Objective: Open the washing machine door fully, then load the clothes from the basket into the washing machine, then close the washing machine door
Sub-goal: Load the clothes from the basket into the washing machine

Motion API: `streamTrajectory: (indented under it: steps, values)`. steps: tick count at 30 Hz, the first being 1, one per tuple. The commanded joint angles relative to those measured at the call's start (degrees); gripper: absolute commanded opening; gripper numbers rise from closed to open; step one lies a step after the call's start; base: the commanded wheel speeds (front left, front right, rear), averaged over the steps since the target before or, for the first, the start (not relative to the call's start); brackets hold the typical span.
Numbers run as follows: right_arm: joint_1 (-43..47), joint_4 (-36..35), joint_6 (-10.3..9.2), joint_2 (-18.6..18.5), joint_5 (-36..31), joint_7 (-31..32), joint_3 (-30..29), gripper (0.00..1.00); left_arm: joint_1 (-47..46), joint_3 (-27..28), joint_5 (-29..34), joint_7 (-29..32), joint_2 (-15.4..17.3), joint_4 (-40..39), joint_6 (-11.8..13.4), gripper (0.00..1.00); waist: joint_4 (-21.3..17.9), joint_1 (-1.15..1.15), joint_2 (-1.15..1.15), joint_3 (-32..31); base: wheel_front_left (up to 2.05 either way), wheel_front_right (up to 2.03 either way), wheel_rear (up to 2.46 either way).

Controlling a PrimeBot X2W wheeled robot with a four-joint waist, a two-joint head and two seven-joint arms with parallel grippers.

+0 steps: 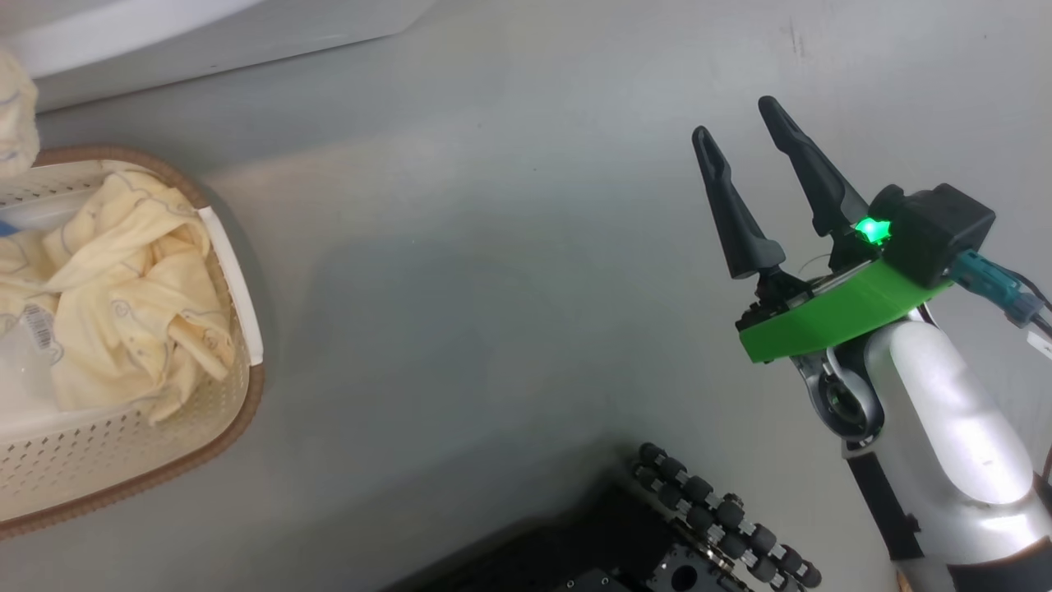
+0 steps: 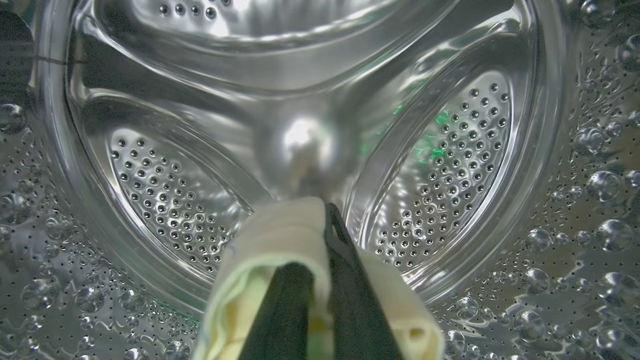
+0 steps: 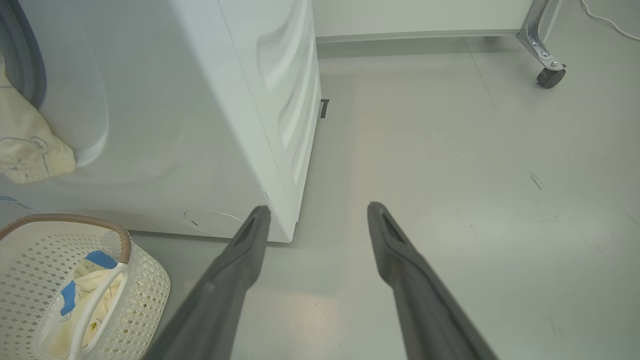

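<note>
Left end effector (image 2: 317,225) is clamped tight on a pale yellow garment (image 2: 280,235). The cloth is folded over the left dark finger (image 2: 350,280) and hangs down at either side. It is deep inside the washing machine, with the steel drum (image 2: 175,190) all round it and the shiny hub of the back wall at twelve o'clock just past the fingertips.

Over to the right end effector (image 1: 735,119): fingers wide apart, nothing between them, out over the grey floor (image 1: 493,288) at two o'clock in the head view. From its own wrist view, the white washing machine (image 3: 200,100) stands at ten o'clock, and a yellow piece (image 3: 25,150) droops from its opening at nine.

The basket (image 1: 123,460) sits on the floor at nine o'clock in the head view, just in front of the machine. More yellow clothes (image 1: 123,279) are heaped inside it.
</note>
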Motion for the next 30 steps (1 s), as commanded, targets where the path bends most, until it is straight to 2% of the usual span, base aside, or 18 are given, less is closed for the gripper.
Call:
streamTrajectory:
  steps: [1,11,18,19,20,21,22,23,30]
  values:
    - [0.6,-1.5,0.57,-0.1,0.4,-0.4,0.7,1.00,-0.8,0.8,0.8,-0.4,2.6,-3.2,0.6,0.00,-0.2,0.00,0.00,0.1,0.00,0.00,0.00]
    - [0.4,-1.4,0.57,-0.3,0.5,-0.4,1.2,1.00,0.1,5.0,2.8,-0.4,4.0,-7.7,2.1,0.00,-0.9,0.00,0.00,1.2,0.00,0.00,0.00]
    - [-0.3,-0.9,0.57,-0.1,0.5,-0.4,1.6,1.00,1.8,6.3,4.5,-0.4,3.3,-6.8,1.0,0.00,-0.4,0.00,0.00,1.0,0.00,0.00,0.00]
    - [-0.4,-0.9,0.57,-0.1,0.5,-0.4,1.7,1.00,2.1,6.6,4.3,-0.4,3.1,-5.9,0.8,0.07,-0.2,0.00,0.00,0.8,0.00,0.00,0.00]
    - [-0.4,-0.8,0.57,-0.1,0.4,-0.4,1.7,1.00,2.5,6.8,4.2,-0.4,2.9,-4.7,0.4,0.34,-0.1,0.00,0.00,0.5,0.00,0.00,0.00]
    - [-0.3,-0.8,0.57,-0.2,0.4,-0.4,1.7,1.00,2.8,6.6,4.4,-0.4,2.8,-3.2,0.0,0.49,0.1,0.00,0.00,0.2,0.00,0.00,0.00]
    - [-0.3,-0.7,0.57,-0.3,0.4,-0.4,1.8,1.00,2.9,6.6,4.4,-0.4,2.7,-2.3,-0.4,0.80,0.2,0.00,0.00,-0.1,0.00,0.00,0.00]
    - [-0.3,-0.6,0.57,-0.4,0.3,-0.4,1.8,1.00,3.1,6.6,4.3,-0.4,2.5,-1.3,-0.9,0.99,0.3,0.00,0.00,-0.4,0.00,0.00,0.00]
    - [-0.1,-0.1,0.57,-1.3,0.2,-0.4,1.7,1.00,4.4,6.7,3.3,-0.4,0.6,5.8,-3.6,1.00,1.6,0.00,0.00,-2.8,0.00,0.00,0.00]
